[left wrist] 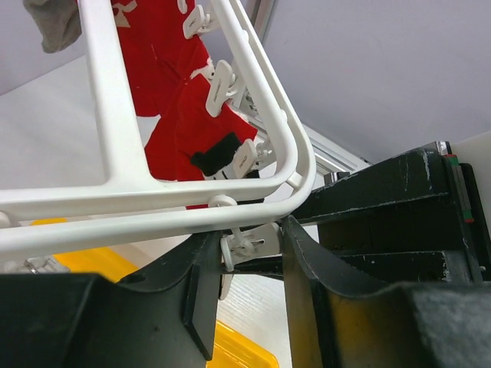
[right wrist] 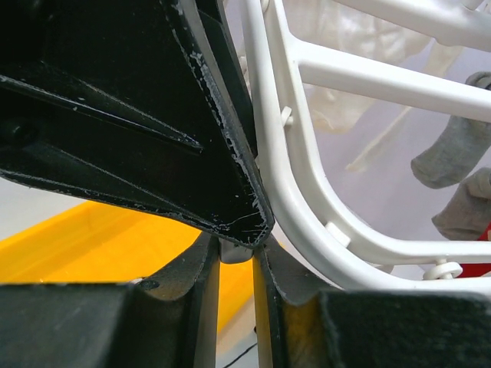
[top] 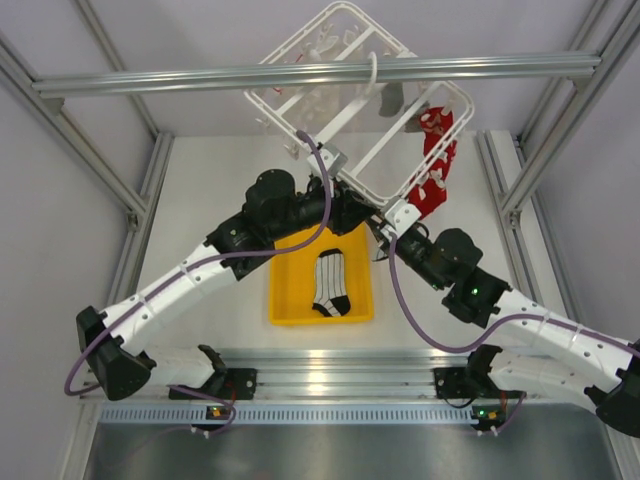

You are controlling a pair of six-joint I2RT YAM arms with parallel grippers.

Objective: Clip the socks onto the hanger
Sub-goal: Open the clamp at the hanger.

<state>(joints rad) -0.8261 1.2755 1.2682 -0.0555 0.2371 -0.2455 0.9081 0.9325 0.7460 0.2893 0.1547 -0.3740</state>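
The white hanger (top: 272,122) hangs tilted from the grey beam. Red socks (top: 437,165) are clipped along its right edge and also show in the left wrist view (left wrist: 176,130). A striped white sock (top: 331,283) lies in the yellow tray (top: 285,300). Both grippers meet at the hanger's lowest corner. My left gripper (top: 362,212) is closed on a small white clip (left wrist: 242,245) dangling under the corner bar (left wrist: 115,138). My right gripper (top: 392,222) pinches a small pale piece (right wrist: 235,251) beside the frame (right wrist: 284,176). The left gripper's black finger hides most of it.
The grey aluminium beam (top: 200,78) crosses above the arms. A grey sock (top: 392,98) hangs from the hanger's middle and shows in the right wrist view (right wrist: 453,153). The tray lies directly under both grippers (left wrist: 238,353). Frame posts stand at both sides.
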